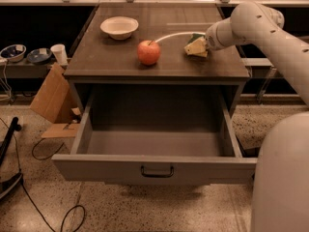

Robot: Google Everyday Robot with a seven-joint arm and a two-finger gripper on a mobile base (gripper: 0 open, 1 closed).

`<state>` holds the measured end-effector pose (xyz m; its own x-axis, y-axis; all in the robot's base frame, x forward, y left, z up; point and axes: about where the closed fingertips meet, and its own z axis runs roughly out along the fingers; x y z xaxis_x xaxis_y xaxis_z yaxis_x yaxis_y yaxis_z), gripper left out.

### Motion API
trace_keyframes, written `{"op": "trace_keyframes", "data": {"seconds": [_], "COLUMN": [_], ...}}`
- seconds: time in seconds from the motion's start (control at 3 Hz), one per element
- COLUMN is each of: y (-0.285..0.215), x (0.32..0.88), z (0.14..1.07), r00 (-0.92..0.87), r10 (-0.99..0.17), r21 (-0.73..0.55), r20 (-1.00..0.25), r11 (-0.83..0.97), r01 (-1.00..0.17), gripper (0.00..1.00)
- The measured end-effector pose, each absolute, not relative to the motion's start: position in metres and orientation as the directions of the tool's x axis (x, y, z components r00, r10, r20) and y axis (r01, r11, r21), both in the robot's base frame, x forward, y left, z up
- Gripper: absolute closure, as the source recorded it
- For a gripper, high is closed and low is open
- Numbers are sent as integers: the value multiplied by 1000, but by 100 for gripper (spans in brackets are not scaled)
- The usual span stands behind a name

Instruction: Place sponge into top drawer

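Observation:
The sponge (195, 47), dark green, is at the right rear of the cabinet top. My gripper (201, 44) reaches in from the right and is closing on the sponge just above the top. The top drawer (157, 167) is pulled fully open below, and its grey inside shows nothing in it. Its dark bar handle is at the centre of the front panel. The gripper and sponge are behind and above the drawer's right rear corner.
A red apple (148, 52) sits mid-top, left of the sponge. A white bowl (119, 27) is at the rear left. Cardboard (50, 100) leans on the cabinet's left side, with cables (46, 151) on the floor. My own body (282, 178) fills the lower right.

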<state>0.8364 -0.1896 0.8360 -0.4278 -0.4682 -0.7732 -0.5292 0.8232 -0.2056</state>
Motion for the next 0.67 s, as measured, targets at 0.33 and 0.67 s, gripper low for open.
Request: {"op": "trace_keyframes", "data": {"seconds": [0.33, 0.67], "y": [-190, -202], "x": [836, 816], "z": [837, 843], "r00": [-428, -412], "r10": [-468, -439], "r21": [-206, -199], "r20": [-773, -798], "r11": [823, 838], "r01": [-529, -508], "gripper": [93, 100]}}
